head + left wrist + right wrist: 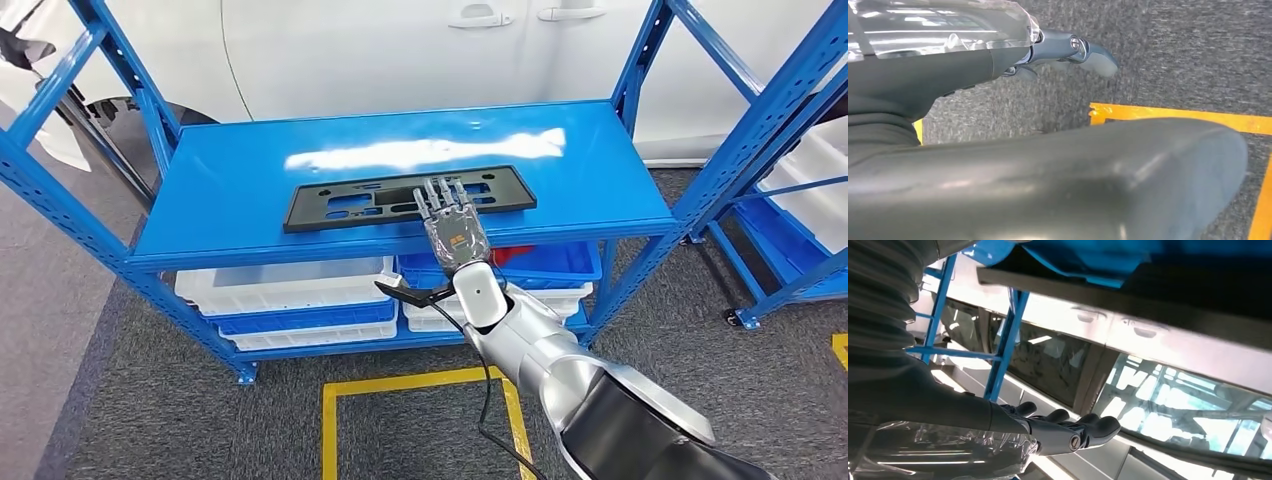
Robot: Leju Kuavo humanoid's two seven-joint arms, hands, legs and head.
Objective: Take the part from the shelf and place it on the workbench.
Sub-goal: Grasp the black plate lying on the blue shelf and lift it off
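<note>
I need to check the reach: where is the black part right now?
In the head view, the black part lies flat near the front edge of the blue shelf, with the right hand over its right-of-middle section.

A long, flat black plastic part [400, 198] with several cut-out slots and small holes lies flat on the top board of the blue metal shelf [230, 190]. It sits lengthwise near the front edge, slightly skewed, with its right end a little farther back.

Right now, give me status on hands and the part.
Right hand open, fingers over black part. Part flat on blue shelf. Left hand hanging, empty. Nothing blocking.
</note>
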